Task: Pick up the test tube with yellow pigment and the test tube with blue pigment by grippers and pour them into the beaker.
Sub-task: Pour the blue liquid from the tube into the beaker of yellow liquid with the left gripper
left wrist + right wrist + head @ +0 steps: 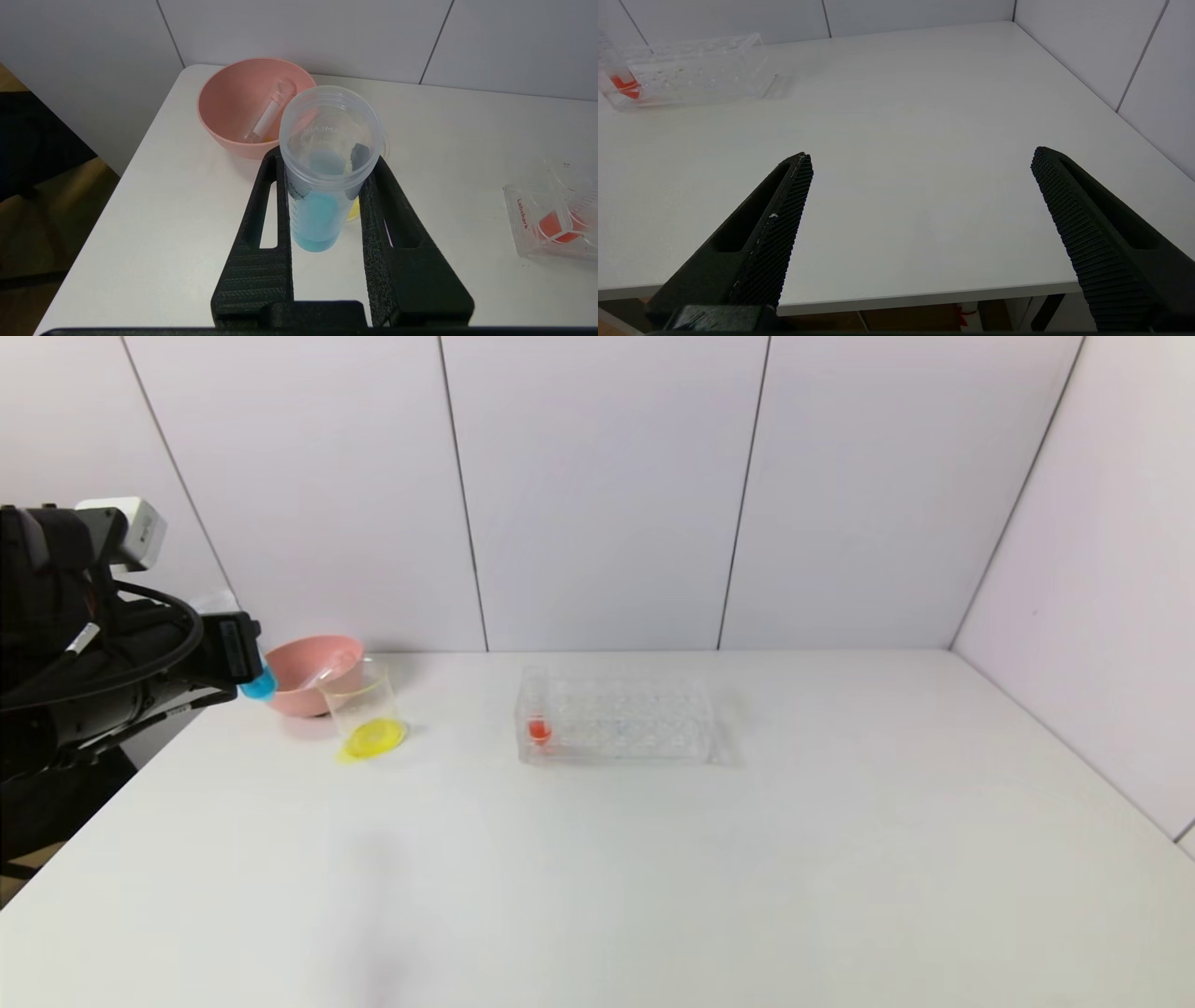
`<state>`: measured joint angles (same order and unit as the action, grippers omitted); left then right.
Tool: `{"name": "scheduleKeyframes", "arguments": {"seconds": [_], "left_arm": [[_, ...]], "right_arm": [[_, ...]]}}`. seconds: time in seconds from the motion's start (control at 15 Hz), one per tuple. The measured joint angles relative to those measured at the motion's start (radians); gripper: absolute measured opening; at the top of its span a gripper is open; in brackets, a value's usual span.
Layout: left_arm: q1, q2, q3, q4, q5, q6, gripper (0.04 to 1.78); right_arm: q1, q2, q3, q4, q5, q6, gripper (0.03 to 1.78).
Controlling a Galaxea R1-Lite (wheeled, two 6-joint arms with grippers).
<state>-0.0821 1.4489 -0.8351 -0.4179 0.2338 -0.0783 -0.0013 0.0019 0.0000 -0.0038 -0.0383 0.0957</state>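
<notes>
We have the left end effector clamped on the blue tube, held upright near the desk's far-left corner, with the beaker of yellow liquid just to its right, while the right end effector waits wide open and empty.

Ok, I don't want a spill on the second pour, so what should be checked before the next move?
1. Grip: left hand is shut on the blue tube: ok.
2. Blue liquid sits in the tube's bottom, none spilled on the table: ok.
3. Beaker stands upright with yellow liquid in it: ok.
4. Tube above the beaker's mouth: not ok; in the head view it hangs beside the pink bowl, short of the beaker.
5. Emptied tube lies in the bowl, out of the way: ok.
6. Right hand is open over bare table, far from the beaker: ok.
</notes>
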Motion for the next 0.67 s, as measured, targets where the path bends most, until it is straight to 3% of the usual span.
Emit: {"name": "scheduleKeyframes", "arguments": {"seconds": [0.47,0.67], "left_arm": [[0.072,0.038,-0.039,0.003,-0.004,0.006,0.44],[0.107,0.079,-0.06,-0.003,-0.057,0.03,0.44]], "right_arm": [[0.0,0.0,0.0,0.0,0.0,0.0,1.71],[0.0,0.0,0.0,0.0,0.0,0.0,1.71]]}}
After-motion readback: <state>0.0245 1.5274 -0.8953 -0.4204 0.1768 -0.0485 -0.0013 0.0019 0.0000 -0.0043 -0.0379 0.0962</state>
